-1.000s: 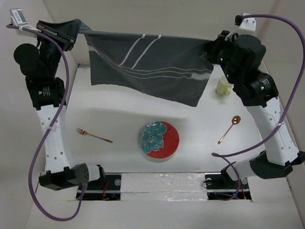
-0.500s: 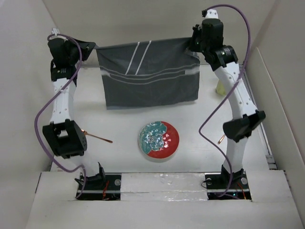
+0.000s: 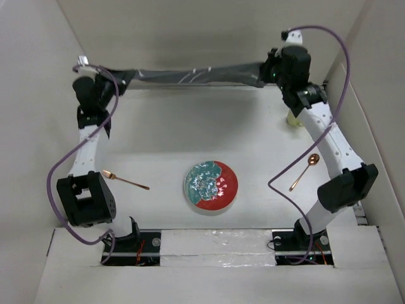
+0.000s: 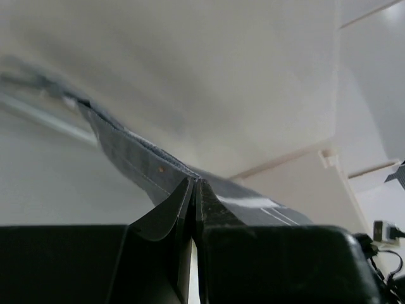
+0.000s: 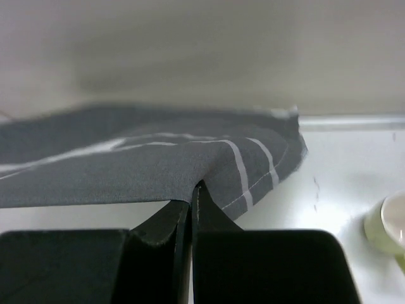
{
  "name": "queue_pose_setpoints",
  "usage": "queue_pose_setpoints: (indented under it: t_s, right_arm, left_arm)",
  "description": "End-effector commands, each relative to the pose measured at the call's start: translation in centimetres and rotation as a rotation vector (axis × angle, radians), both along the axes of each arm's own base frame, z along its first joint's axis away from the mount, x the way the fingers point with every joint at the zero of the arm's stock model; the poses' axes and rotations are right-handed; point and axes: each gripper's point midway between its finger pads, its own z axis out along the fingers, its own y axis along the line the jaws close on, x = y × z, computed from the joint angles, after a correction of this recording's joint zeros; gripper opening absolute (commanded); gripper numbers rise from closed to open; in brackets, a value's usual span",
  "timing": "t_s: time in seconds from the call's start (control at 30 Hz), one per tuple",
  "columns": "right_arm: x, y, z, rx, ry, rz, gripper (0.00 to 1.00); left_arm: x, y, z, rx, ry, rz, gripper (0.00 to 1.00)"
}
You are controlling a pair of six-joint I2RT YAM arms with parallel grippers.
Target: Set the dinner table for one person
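With the left gripper (image 4: 193, 185) and the right gripper (image 5: 192, 188) each clamped on a corner of the dark grey striped cloth (image 3: 190, 76), stretched over the far edge of the white worktop (image 3: 190, 136), either thin pinch could have slipped, or the lowered cloth might have draped over the plate (image 3: 211, 185).

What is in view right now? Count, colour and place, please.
dark grey striped cloth: 1, grey, stretched between both grippers at the far edge
round patterned plate: 1, teal and red, centre, near side
thin metal fork: 1, copper, left of plate
thin metal spoon: 1, copper, right of plate
small cup: 1, pale yellow, far right, partly behind right arm
flat matte dinner table: 1, white, under everything
left gripper: 1, black, shut on cloth
right gripper: 1, black, shut on cloth
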Motion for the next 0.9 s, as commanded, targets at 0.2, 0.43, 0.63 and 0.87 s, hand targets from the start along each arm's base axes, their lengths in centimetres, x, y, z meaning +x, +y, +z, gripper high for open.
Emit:
queue_pose_setpoints:
  t_s: [0.2,0.43,0.63,0.87]
  right_arm:
    - [-1.9,-1.2,-25.7,-0.086,0.428,-0.117,0.16]
    - [-6.2,-1.4,-31.2,-0.081,0.59,-0.142,0.26]
    - [-9.6,-2.7,-32.1,-0.089,0.668,-0.169,0.31]
    - [-13.7,-2.6,-32.4,-0.055,0.722,-0.147,0.38]
  left_arm:
    - [-4.7,1.9,-24.2,-0.002,0.294,0.019,0.0]
    - [-7.6,0.9,-29.4,0.007,0.421,-0.014,0.0]
    - [-9.0,1.2,-30.9,0.046,0.508,0.011,0.0]
    - [-10.6,1.3,-31.9,0.081,0.589,0.016,0.08]
